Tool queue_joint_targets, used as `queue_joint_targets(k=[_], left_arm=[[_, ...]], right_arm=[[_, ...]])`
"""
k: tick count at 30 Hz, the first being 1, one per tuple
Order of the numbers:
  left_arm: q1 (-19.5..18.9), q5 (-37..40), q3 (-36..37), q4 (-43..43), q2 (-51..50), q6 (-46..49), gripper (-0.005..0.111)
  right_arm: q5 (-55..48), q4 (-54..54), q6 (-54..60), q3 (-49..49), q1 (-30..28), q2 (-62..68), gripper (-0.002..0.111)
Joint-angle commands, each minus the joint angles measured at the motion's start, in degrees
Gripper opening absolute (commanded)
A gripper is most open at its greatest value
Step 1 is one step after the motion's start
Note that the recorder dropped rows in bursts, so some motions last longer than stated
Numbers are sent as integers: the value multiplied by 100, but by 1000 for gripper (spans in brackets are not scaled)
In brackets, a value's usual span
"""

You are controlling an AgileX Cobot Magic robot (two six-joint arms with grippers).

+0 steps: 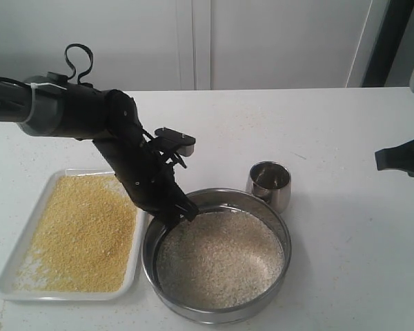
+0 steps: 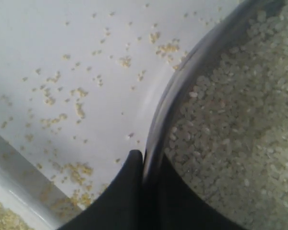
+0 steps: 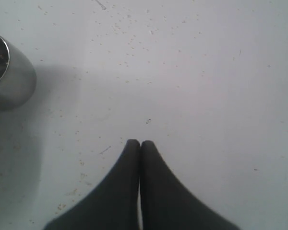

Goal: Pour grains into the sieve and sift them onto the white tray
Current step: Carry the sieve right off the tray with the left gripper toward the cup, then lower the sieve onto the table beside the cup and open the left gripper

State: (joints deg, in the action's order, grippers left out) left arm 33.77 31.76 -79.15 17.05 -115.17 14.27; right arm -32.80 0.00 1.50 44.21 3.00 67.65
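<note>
Left arm (image 1: 69, 110): comes in from left of sieve (image 1: 217, 315) in exterior view. Upper link roughly level, wrist bent steeply down to sieve's left rim. Left gripper (image 1: 179, 215): jaws nearly closed, pinching sieve rim; one finger (image 2: 127, 191) outside ring, other inside. Right gripper (image 3: 139, 143): well right of sieve, fingertips pressed together, holding nothing. Right arm: only dark tip visible, far right of sieve.
</note>
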Motion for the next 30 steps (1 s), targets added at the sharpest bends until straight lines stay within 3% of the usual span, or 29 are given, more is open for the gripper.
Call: queue_joint_targets(k=[1,8,18,30], left_arm=[[21,-128,-27,179,12,-57,0],[21,-80,-27,179,12,-57,4],[21,-48,-27,191,222,-57,62],[21,15,-27,191,600,-187,64]], right_arm=[[36,0,16,28,-25,-39,0],[36,0,16,28,-25,-39,0],[36,0,16,28,-25,-39,0],[36,0,16,28,-25,-39,0]])
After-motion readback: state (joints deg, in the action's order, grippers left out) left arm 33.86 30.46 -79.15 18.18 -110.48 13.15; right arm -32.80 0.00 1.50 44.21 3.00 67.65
